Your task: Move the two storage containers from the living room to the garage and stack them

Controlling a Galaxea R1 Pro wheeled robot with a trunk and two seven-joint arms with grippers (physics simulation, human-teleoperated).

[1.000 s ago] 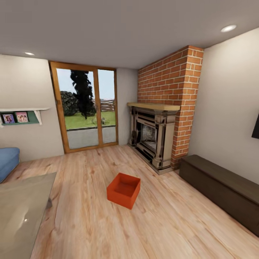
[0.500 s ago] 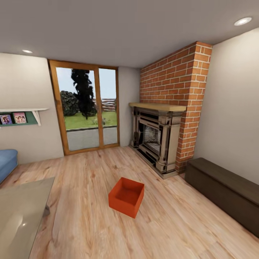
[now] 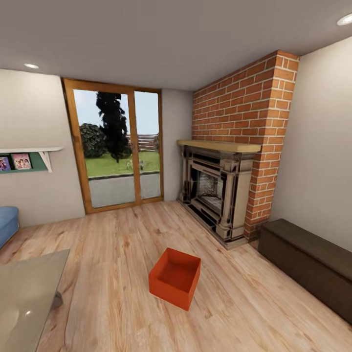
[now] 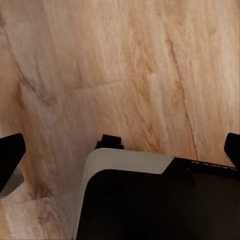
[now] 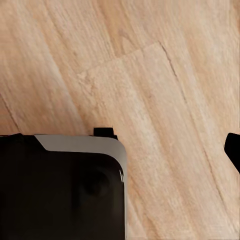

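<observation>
While one storage container (image 3: 175, 277) sits ungrasped on living-room planks (image 3: 112, 254) well ahead of both wide-spread, empty grippers, transport appears unstarted.

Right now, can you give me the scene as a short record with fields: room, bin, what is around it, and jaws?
room: living room, wood floor
bin: one orange-red bin, open top, looks empty, upright on the floor
around it: fireplace beyond it, dark cabinet to its right, glass table to its left
bin contact: nothing touches it
jaws: both open, over bare floor, holding nothing
</observation>
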